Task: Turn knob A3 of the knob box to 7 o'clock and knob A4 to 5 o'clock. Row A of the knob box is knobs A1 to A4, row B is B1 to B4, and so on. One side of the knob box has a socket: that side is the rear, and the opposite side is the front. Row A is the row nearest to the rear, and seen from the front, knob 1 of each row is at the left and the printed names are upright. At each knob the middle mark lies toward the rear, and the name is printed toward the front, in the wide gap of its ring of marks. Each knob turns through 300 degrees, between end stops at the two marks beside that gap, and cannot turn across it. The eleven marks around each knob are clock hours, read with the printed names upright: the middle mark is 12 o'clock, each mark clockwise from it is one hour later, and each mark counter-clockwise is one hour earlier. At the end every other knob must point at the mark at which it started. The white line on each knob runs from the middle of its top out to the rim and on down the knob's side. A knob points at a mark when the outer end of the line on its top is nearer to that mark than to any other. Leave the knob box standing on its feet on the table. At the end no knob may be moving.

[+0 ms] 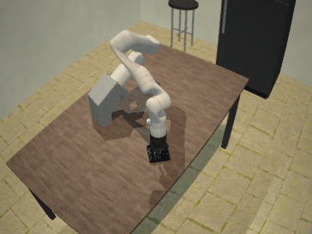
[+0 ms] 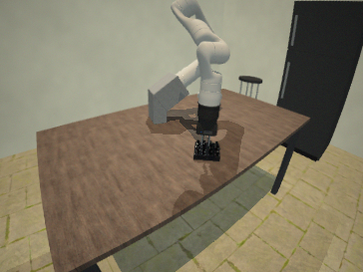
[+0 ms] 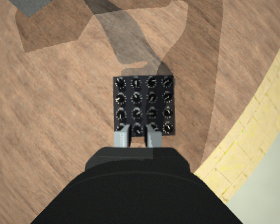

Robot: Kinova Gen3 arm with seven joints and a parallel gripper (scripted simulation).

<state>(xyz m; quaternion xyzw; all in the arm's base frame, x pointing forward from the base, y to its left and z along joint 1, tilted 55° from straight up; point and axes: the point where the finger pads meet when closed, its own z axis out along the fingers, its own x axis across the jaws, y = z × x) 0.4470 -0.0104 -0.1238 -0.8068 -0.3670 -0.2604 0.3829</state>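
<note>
The black knob box point(image 1: 159, 159) point(image 2: 206, 157) point(image 3: 129, 106) stands on the table under the arm, with several rows of black knobs. My gripper point(image 2: 206, 140) point(image 3: 137, 132) points down above the box, its fingers part open with nothing between them. In the exterior view the fingers are slightly above the knobs. In the wrist view the fingertips lie either side of the second knob from the left point(image 3: 137, 129) in the nearest row. The left finger partly covers the leftmost knob there, and the right finger partly covers the third. Printed names are too small to read.
The arm's grey slanted pedestal point(image 1: 102, 105) point(image 2: 165, 101) stands on the brown table point(image 1: 86, 168) point(image 2: 100, 170), behind and left of the box in the top and exterior views. The table's long edge runs to the right of the box. A stool point(image 1: 183, 3) and a black fridge point(image 1: 257, 31) stand beyond the table.
</note>
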